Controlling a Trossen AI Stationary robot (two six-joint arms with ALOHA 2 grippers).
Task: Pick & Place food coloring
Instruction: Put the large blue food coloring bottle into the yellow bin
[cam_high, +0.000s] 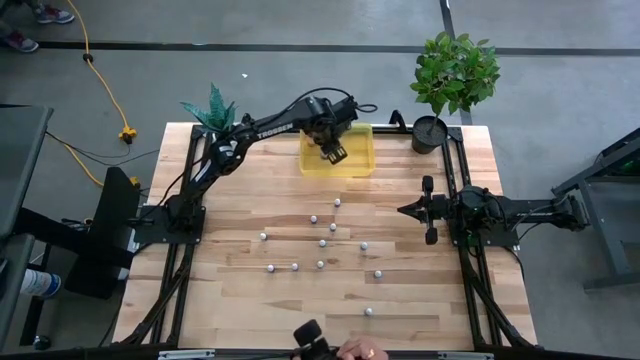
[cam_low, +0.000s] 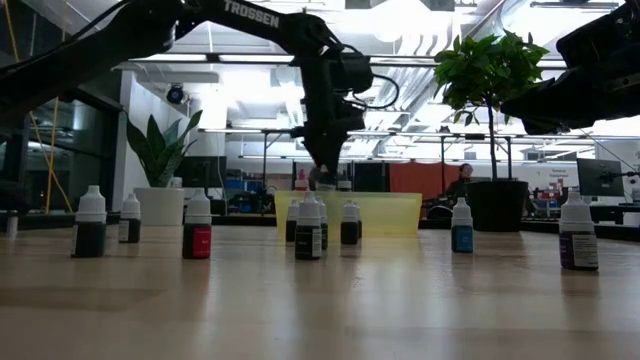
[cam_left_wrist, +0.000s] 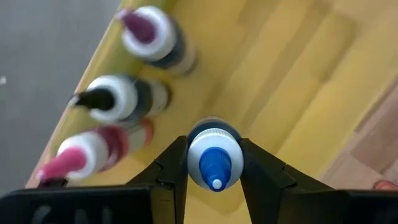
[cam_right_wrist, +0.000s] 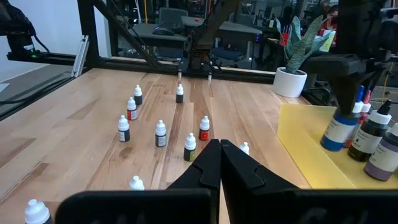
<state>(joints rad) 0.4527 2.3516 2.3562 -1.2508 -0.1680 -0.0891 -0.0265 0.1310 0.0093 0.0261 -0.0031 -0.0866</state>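
Note:
A translucent yellow tray (cam_high: 360, 150) sits at the table's far edge. Inside it stand three food coloring bottles with purple (cam_left_wrist: 149, 37), black (cam_left_wrist: 118, 99) and pink (cam_left_wrist: 78, 158) tips. My left gripper (cam_high: 331, 152) is over the tray, pointing steeply down, shut on a blue-capped food coloring bottle (cam_left_wrist: 214, 158). Several more small bottles (cam_high: 322, 243) stand upright, scattered over the middle of the wooden table. My right gripper (cam_right_wrist: 219, 149) waits shut and level at the table's right side, touching nothing. My left gripper pinches the blue-capped bottle by the white collar under its cap (cam_left_wrist: 194, 155), one finger (cam_left_wrist: 168, 174) on each side. The fingers come from above, slanting down. The bottle (cam_right_wrist: 339, 130) stays upright among the tray's bottles; I cannot tell whether its base touches the tray floor.
A leafy plant in a black pot (cam_high: 430, 133) stands at the far right corner, just right of the tray. A small spiky plant (cam_high: 215, 108) stands at the far left corner. A person's hand (cam_high: 360, 351) shows at the near edge.

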